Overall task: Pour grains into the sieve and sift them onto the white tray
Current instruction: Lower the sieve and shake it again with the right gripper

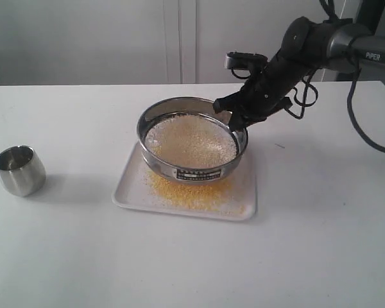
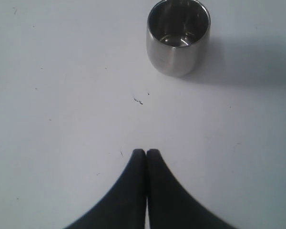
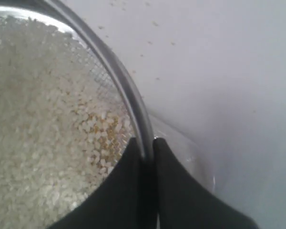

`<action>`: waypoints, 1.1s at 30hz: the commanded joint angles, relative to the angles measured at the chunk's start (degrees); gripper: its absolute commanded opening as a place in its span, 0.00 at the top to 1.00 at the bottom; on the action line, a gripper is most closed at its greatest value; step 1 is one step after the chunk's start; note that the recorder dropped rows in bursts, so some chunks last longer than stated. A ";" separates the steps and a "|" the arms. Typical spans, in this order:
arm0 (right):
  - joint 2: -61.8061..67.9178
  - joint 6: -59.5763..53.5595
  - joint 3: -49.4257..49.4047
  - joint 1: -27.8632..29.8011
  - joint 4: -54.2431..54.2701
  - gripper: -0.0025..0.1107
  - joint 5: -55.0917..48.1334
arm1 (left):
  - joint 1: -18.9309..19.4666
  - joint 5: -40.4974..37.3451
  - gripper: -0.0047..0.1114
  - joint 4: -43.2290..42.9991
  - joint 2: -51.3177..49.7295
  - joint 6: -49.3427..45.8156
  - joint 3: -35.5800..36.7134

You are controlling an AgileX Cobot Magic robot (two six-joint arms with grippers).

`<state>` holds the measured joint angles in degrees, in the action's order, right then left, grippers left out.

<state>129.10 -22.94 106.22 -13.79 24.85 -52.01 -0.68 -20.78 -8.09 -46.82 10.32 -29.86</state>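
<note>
The round steel sieve (image 1: pixel 192 138) sits over the white tray (image 1: pixel 125 192), with whitish grains (image 1: pixel 189 141) lying on its mesh. Fine yellow grains (image 1: pixel 189 191) are spread on the tray in front of and under it. My right gripper (image 1: pixel 236 122) is shut on the sieve's far right rim. In the right wrist view the rim (image 3: pixel 126 90) passes between the two black fingers (image 3: pixel 128 191) of my right gripper (image 3: pixel 146 145), with rice-like grains (image 3: pixel 43 119) on one side of it. My left gripper (image 2: pixel 146 151) is shut on nothing, above bare table.
A small steel cup (image 1: pixel 20 169) stands upright and looks empty at the table's left; the left wrist view shows the same cup (image 2: pixel 178 36) ahead of the fingers. A few stray grains (image 3: pixel 152 43) lie on the table beside the sieve.
</note>
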 commanded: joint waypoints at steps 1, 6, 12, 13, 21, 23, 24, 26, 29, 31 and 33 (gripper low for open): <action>-1.36 -12.81 0.62 -0.45 1.75 0.98 -3.36 | -0.20 -0.26 0.96 0.40 0.50 0.01 0.48; -1.49 5.91 0.62 0.00 2.11 0.98 -0.63 | -0.20 -0.26 0.96 0.40 0.50 0.01 0.48; -2.18 2.99 0.49 0.60 -4.71 0.98 -0.18 | -0.20 -0.26 0.96 0.40 0.50 0.01 0.48; -2.18 12.91 0.49 0.92 -4.12 0.98 0.66 | -0.20 -0.26 0.96 0.40 0.50 0.01 0.48; -2.53 -3.22 0.49 1.03 1.96 0.98 -0.74 | -0.20 -0.26 0.96 0.40 0.50 0.01 0.48; -2.42 10.19 0.40 1.29 4.08 0.98 0.53 | -0.20 -0.26 0.96 0.40 0.50 0.01 0.48; -2.42 5.22 0.40 1.10 7.32 0.98 -2.06 | -0.20 -0.26 0.96 0.40 0.50 0.01 0.48; -2.57 -15.45 0.66 0.24 10.41 0.98 -9.34 | -0.20 -0.26 0.96 0.40 0.50 0.01 0.48; -3.16 -10.96 0.52 0.50 0.01 0.98 -5.42 | -0.20 -0.26 0.96 0.40 0.50 0.01 0.48; -3.16 14.56 0.38 1.29 -4.97 0.98 0.24 | -0.20 -0.26 0.96 0.40 0.50 0.01 0.48; -3.04 10.81 0.38 1.07 0.53 0.98 -1.97 | -0.20 -0.26 0.96 0.40 0.50 0.01 0.48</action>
<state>127.01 -17.47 106.49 -13.62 21.21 -56.03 -0.68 -20.78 -8.09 -46.82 10.32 -29.86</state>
